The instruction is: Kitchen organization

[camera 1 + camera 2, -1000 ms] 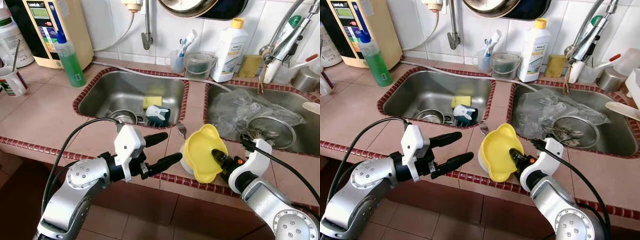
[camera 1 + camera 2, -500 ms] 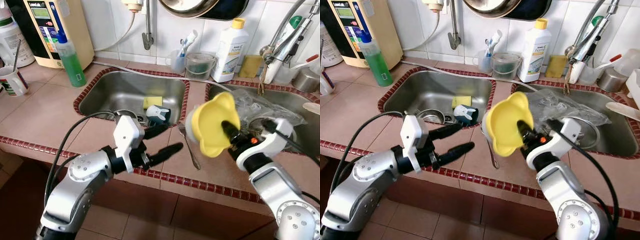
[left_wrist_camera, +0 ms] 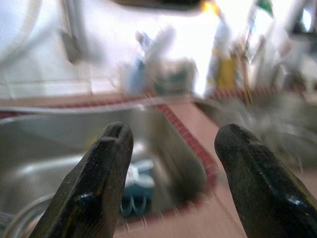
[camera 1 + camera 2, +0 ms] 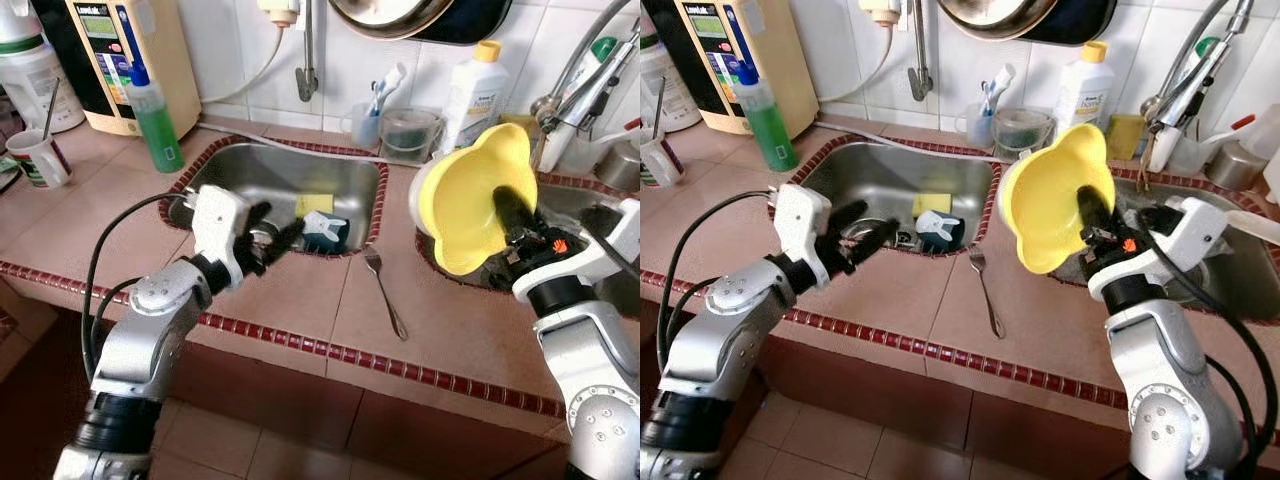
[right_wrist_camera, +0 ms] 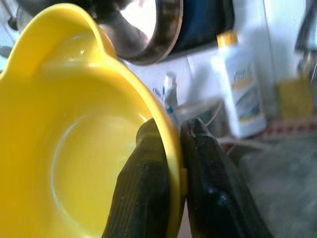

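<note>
My right gripper (image 4: 508, 212) is shut on the rim of a yellow plastic bowl (image 4: 475, 198), held tilted in the air above the counter strip between the two sinks. In the right wrist view the fingers (image 5: 148, 183) pinch the yellow bowl (image 5: 74, 134) at its edge. My left gripper (image 4: 268, 240) is open over the front edge of the left sink (image 4: 280, 180), its fingertips near a dark teal cup (image 4: 325, 232) lying in the basin. A yellow sponge (image 4: 314, 204) lies beside that cup. A metal fork (image 4: 385, 295) lies on the counter.
A green soap bottle (image 4: 155, 120) and a water dispenser (image 4: 130, 50) stand at the back left, with a mug (image 4: 35, 160) on the left counter. A white bottle (image 4: 475, 85), a clear cup (image 4: 410, 130) and a toothbrush holder (image 4: 365, 115) line the back wall. The right sink's tap (image 4: 585, 70) stands behind the bowl.
My right gripper has lifted the yellow bowl higher and further right, towards the right sink. My left gripper moved forward to the left sink's edge. The camera has shifted slightly.
</note>
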`<state>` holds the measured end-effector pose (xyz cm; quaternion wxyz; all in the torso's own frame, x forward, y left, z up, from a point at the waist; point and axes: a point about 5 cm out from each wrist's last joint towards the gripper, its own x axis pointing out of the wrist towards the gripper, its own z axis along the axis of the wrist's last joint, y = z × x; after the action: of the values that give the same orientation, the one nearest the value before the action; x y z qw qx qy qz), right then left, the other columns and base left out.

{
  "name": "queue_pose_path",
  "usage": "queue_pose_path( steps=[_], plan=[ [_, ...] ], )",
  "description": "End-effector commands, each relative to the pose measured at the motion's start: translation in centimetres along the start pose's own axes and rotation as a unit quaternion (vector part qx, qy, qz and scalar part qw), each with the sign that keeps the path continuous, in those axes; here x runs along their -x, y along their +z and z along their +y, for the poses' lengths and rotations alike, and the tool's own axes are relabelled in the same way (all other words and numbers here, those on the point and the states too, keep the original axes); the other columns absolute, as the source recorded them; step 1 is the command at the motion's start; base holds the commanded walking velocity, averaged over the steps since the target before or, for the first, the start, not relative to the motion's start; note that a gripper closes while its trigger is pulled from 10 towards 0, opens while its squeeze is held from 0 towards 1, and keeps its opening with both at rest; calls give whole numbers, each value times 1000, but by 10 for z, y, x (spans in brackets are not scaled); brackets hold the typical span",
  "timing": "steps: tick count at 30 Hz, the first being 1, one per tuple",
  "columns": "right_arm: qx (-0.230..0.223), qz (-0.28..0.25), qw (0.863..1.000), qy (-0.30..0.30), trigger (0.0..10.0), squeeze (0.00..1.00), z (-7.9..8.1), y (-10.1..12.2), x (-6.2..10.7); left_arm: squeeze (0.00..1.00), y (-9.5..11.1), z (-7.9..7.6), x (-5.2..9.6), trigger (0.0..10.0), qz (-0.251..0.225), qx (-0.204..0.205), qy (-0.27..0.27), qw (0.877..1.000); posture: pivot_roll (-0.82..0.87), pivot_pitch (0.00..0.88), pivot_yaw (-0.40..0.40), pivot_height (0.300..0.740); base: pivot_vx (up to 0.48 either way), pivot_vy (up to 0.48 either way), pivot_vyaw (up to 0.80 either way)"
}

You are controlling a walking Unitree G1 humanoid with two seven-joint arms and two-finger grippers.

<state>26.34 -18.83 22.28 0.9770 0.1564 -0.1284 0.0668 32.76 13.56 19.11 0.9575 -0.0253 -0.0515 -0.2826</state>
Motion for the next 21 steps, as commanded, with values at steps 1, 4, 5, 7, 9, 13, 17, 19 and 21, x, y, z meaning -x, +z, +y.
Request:
queue_pose_path(
  steps=[1, 4, 5, 7, 9, 13, 17, 19, 21],
  plan=[
    [40, -14, 999, 13, 10000, 0, 5, 0, 0, 0, 2, 3, -2, 10000, -10, 4, 15, 1000, -187, 0, 28, 740, 0, 0, 0],
    [73, -26, 997, 10, 10000, 0, 5, -4, 1, 0, 1, 5, -4, 10000, -19, 7, 37, 999, -191, 0, 35, 740, 0, 0, 0],
    [82, -34, 996, 7, 10000, 0, 4, -6, 1, 0, -1, 5, -4, 10000, -22, 7, 49, 999, -192, 0, 33, 740, 0, 0, 0],
    [95, -41, 995, 7, 10000, 0, 3, -10, 2, 0, -5, 7, -6, 10000, -22, 12, 65, 998, -191, 0, 37, 740, 0, 0, 0],
    [97, -47, 994, 2, 10000, 0, 2, -12, 2, 0, -8, 8, -6, 10000, -26, 20, 76, 997, -190, 0, 39, 740, 0, 0, 0],
    [135, -59, 989, -1, 10000, 0, -2, -21, 3, 0, -15, 9, -8, 10000, -35, 22, 90, 995, -185, 0, 43, 740, 0, 0, 0],
    [175, -42, 983, -39, 10000, 0, -17, -40, 6, 0, -26, 8, -10, 10000, -32, 14, 95, 995, -181, 0, 44, 740, 0, 0, 0],
    [191, -32, 980, -48, 10000, 0, -23, -49, 8, 0, -34, 7, -11, 10000, -24, 13, 93, 995, -184, 0, 52, 740, 0, 0, 0],
    [202, -26, 978, -49, 10000, 0, -26, -56, 11, 0, -40, 6, -12, 10000, -19, 18, 95, 995, -184, 0, 52, 740, 0, 0, 0]
  ],
)
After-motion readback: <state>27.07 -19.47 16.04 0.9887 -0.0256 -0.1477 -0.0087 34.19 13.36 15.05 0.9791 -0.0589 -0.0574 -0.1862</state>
